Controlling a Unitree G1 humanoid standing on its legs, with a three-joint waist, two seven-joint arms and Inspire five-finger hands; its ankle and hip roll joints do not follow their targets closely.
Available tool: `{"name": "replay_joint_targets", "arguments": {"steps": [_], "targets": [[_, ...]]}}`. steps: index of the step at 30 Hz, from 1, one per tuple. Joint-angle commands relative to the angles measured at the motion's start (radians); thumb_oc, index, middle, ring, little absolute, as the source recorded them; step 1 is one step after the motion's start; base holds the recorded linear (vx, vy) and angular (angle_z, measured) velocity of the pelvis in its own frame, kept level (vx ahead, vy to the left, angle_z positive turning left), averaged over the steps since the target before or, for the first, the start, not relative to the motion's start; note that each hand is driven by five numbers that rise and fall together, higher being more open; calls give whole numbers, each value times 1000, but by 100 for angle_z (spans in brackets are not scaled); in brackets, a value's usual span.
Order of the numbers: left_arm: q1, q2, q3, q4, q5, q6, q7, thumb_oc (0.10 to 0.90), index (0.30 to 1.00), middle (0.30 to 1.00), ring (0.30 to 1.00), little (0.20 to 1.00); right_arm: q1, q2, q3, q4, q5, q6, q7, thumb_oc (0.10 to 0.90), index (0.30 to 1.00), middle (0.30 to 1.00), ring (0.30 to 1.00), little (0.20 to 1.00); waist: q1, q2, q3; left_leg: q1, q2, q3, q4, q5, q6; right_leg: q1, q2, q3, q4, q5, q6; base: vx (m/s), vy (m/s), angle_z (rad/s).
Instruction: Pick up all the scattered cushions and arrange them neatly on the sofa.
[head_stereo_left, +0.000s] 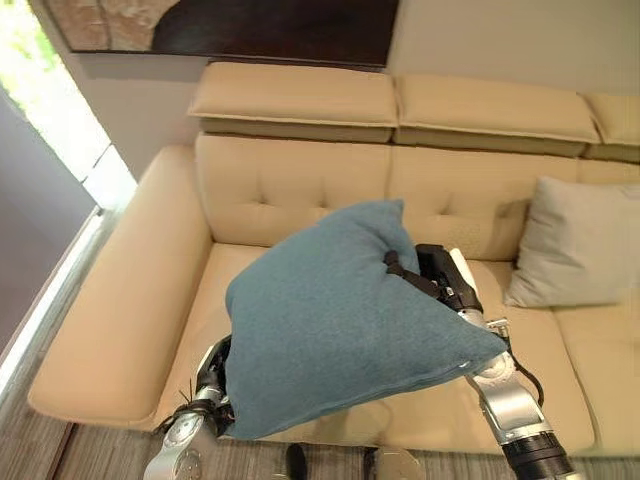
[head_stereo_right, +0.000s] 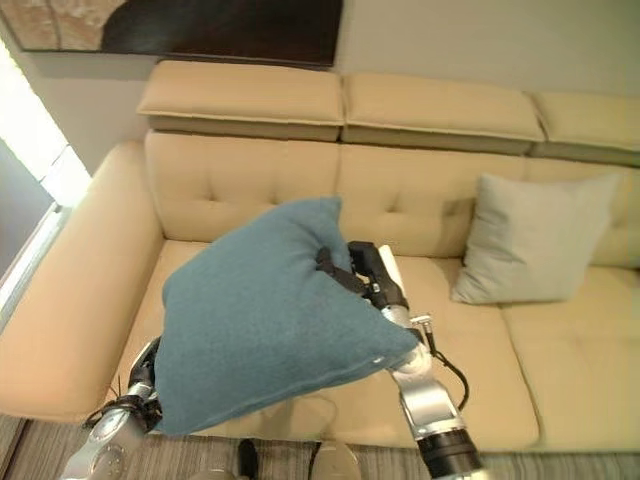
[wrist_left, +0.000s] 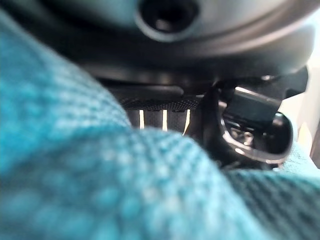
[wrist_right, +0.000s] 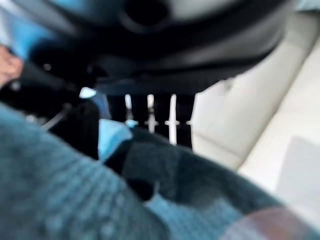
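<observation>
Left hand (head_stereo_left: 208, 385) under blue cushion (head_stereo_left: 330, 320), fingers hidden behind fabric, gripping its lower left edge. Cushion aloft between both hands, over left seat of sofa (head_stereo_left: 120, 300). Right hand (head_stereo_left: 440, 275) pinches cushion's upper edge. Grey cushion (head_stereo_left: 580, 245) already placed at right (1 of 2 seen). Step: carrying to placement. Next: lower against backrest, release.

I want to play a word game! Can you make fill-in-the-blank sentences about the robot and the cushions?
1. The cushion held by both hands is ____ in colour.
2. A ____ cushion leans on the sofa backrest.
3. The right hand grips the held cushion's ____ side.
4. The left hand shows at the cushion's lower ____ edge.

Missing words: blue, grey, right, left
</observation>
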Motion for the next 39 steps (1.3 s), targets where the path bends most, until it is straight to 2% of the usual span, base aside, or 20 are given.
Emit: {"name": "replay_joint_targets", "arguments": {"steps": [1, 3, 6, 11, 12, 13, 15, 18, 23, 30, 32, 36, 39], "targets": [[-128, -94, -30, -212, -30, -150, -106, 400, 300, 300, 300, 300, -53, 8, 40, -127, 4, -116, 33, 400, 300, 300, 300, 300, 0, -25, -94, -75, 40, -25, 164, -153, -54, 140, 62, 23, -129, 11, 4, 65, -106, 42], [-125, -100, -39, -215, -26, -143, -111, 400, 300, 300, 300, 300, -46, 5, 36, -131, 14, -119, 29, 400, 300, 300, 300, 300, -4, -27, -94, -92, 46, -27, 221, -169, -68, 157, 64, 22, -151, 12, -10, 35, -72, 17], [-131, -100, -37, -216, -24, -150, -103, 400, 300, 300, 300, 300, -42, 6, 40, -123, 34, -118, 26, 400, 300, 300, 300, 300, 2, -27, -83, -124, 43, -84, 296, -180, -100, 172, 62, 37, -165, 11, -24, 17, 4, -12], [-148, -103, -39, -233, -42, -159, -82, 400, 300, 300, 300, 300, -19, -1, 23, -121, 37, -111, 10, 400, 300, 300, 300, 300, -7, -19, -98, -133, 115, -117, 202, -120, -123, 188, 48, 48, -183, 7, -11, 51, 79, -19], [-148, -103, -40, -233, -42, -159, -82, 400, 300, 300, 300, 300, -19, -1, 23, -122, 37, -111, 10, 400, 300, 300, 300, 300, -7, -20, -99, -131, 115, -117, 198, -118, -123, 188, 48, 47, -183, 7, -12, 85, 147, -10], [-155, -106, -45, -231, -42, -163, -78, 400, 300, 300, 300, 300, -9, -10, 12, -114, 30, -105, -1, 400, 300, 300, 300, 300, -11, -6, -106, -125, 132, -127, 154, -104, -127, 193, 43, 52, -185, 3, -4, 105, 165, -1], [-158, -109, -55, -231, -33, -163, -82, 400, 300, 300, 300, 300, 0, -15, 0, -108, 7, -102, -4, 400, 300, 300, 300, 300, -22, 13, -120, -96, 133, -126, 104, -98, -128, 200, 37, 51, -188, 1, 3, 137, 205, -3], [-165, -93, -63, -232, -2, -166, -74, 400, 300, 300, 300, 300, 8, -10, -12, -100, 1, -91, -12, 400, 300, 300, 300, 300, -30, 20, -128, -68, 111, -115, 78, -98, -120, 197, 17, 65, -181, 14, 20, 106, 193, -10], [-172, -59, -51, -236, 41, -168, -66, 400, 300, 300, 300, 300, -7, 2, -12, -75, -9, -79, -17, 400, 300, 300, 300, 300, -22, 17, -122, -47, 90, -69, 58, -111, -96, 182, -7, 98, -178, 33, 44, 57, 138, -18], [-200, -13, -16, -238, 166, -200, -2, 400, 300, 300, 300, 300, -36, 39, -30, -29, 7, -94, -65, 400, 300, 300, 300, 300, -6, 13, -125, -48, 83, -46, 27, -111, -82, 172, -24, 95, -206, 50, 57, 31, 36, -6], [-230, 2, -8, -241, 209, -219, 30, 400, 300, 300, 300, 300, -65, 44, -28, -18, 10, -108, -92, 400, 300, 300, 300, 300, 0, 15, -125, -52, 82, -46, 18, -108, -81, 166, -26, 92, -215, 52, 58, 0, 0, 0], [-369, 41, -10, -250, 301, -271, 136, 400, 300, 300, 300, 300, -219, 42, 6, 23, 7, -145, -185, 400, 300, 300, 300, 300, 18, 22, -108, -102, 83, -54, 8, -92, -85, 120, -26, 80, -240, 71, 57, -40, -16, -2], [-548, 90, -44, -216, 352, -303, 224, 400, 300, 300, 300, 300, -391, 28, 61, 60, -4, -154, -253, 400, 300, 300, 300, 300, 31, 29, -88, -168, 86, -66, -3, -65, -90, 58, -20, 75, -248, 87, 54, -102, -30, 2]]}}
